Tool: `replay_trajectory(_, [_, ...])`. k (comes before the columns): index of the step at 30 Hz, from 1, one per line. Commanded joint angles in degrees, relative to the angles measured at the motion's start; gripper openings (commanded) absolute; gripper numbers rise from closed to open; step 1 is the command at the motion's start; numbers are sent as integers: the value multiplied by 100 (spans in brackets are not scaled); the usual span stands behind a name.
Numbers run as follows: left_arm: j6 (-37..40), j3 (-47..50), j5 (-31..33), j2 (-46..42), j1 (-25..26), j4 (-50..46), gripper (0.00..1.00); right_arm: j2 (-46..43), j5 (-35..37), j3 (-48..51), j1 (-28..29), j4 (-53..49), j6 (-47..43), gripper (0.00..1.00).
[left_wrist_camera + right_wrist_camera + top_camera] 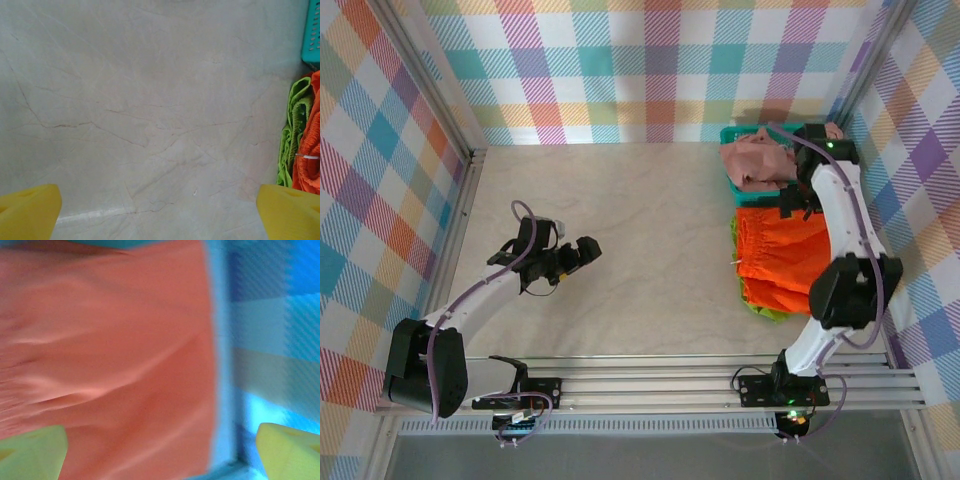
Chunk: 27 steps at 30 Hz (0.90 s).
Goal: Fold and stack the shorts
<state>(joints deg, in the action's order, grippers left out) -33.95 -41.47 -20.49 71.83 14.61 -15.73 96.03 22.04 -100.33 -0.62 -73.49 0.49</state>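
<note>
Orange shorts (782,255) atop lime green shorts (295,125), small white tag (310,156), unreadable

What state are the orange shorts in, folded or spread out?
Folded: the orange shorts lie as a compact layered rectangle atop the lime green shorts.

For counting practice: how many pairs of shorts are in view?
3. Dusty pink pair in the teal basket, far right; orange pair just nearer, lying on the lime green pair. Others may be hidden underneath.
</note>
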Motion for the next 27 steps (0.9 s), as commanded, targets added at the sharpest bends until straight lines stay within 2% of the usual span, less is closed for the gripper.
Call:
replay_trajectory(1, [-85, 7, -96, 11, 0, 180, 100, -808, -3319, 631, 37, 659, 733, 99])
replay_trajectory(2, [-92, -5, -91, 3, 7, 170, 100, -983, -3961, 973, 38, 1002, 909, 100])
replay_trajectory(4, [-85, -18, -77, -26, 7, 137, 100, -1261, -4734, 1612, 40, 1641, 1238, 100])
replay_trajectory(7, [-59, -49, -56, -66, 7, 58, 100, -1455, -5223, 2380, 36, 2285, 1537, 99])
replay_trajectory(12, [-40, -36, -25, -134, 7, 27, 100, -1459, -5205, 3409, 0, 2718, 1778, 99])
replay_trajectory(19, [-24, -9, 10, -198, 7, -152, 100, -1435, -5172, 4645, -369, 3243, 2025, 99])
replay_trajectory(24, [5, -62, 78, -298, 7, -261, 100, -1862, -5386, 4349, -381, 3201, 2175, 99])
replay_trajectory(27, [-5, -71, 89, -319, 7, -260, 100, -2324, -4913, 3935, -271, 3402, 2541, 100])
